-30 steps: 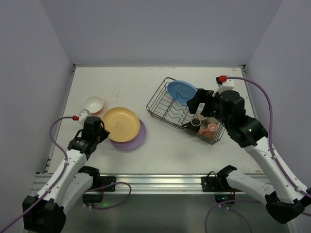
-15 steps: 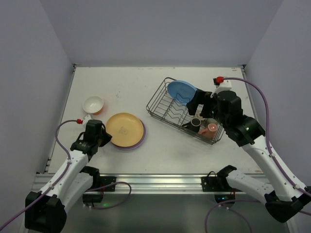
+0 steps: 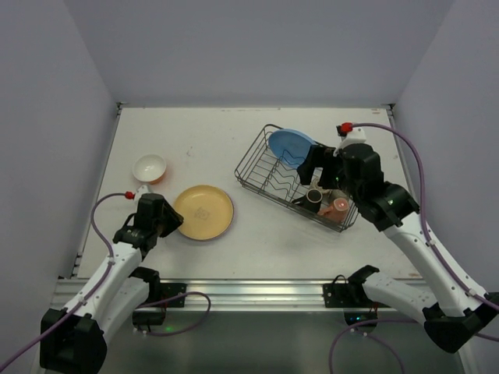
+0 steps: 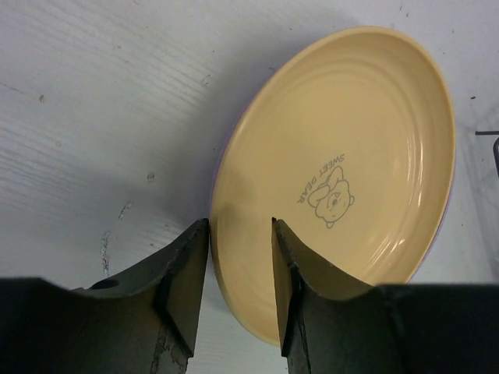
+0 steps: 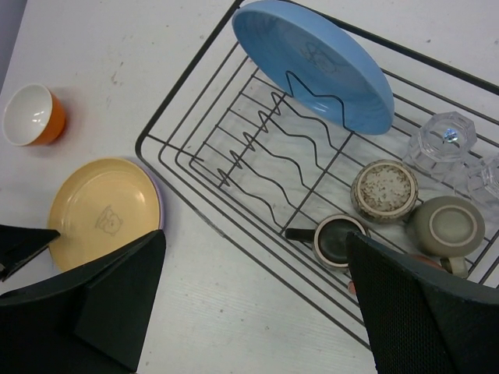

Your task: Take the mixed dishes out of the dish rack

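The tan plate [image 3: 203,212] lies flat on the lilac plate [image 5: 160,206], whose rim just shows. My left gripper [image 3: 175,223] is opening around the tan plate's near-left rim, which sits between the fingers in the left wrist view [image 4: 240,226]. The black wire dish rack [image 3: 253,156] holds the light blue plate [image 5: 312,66] upright, two olive cups [image 5: 383,191], a brown mug [image 5: 337,238], a pink mug [image 3: 341,205] and clear glasses [image 5: 440,140]. My right gripper [image 3: 323,167] is open and empty above the rack's near side.
The orange bowl [image 3: 150,167] with white inside stands on the table left of the plates. The rack lies at an angle at centre right. Walls enclose the table on the left, back and right.
My left gripper has lowered the tan plate and drawn it towards me, so it now lies on the lilac plate and covers it. The right gripper shifted slightly down over the rack.
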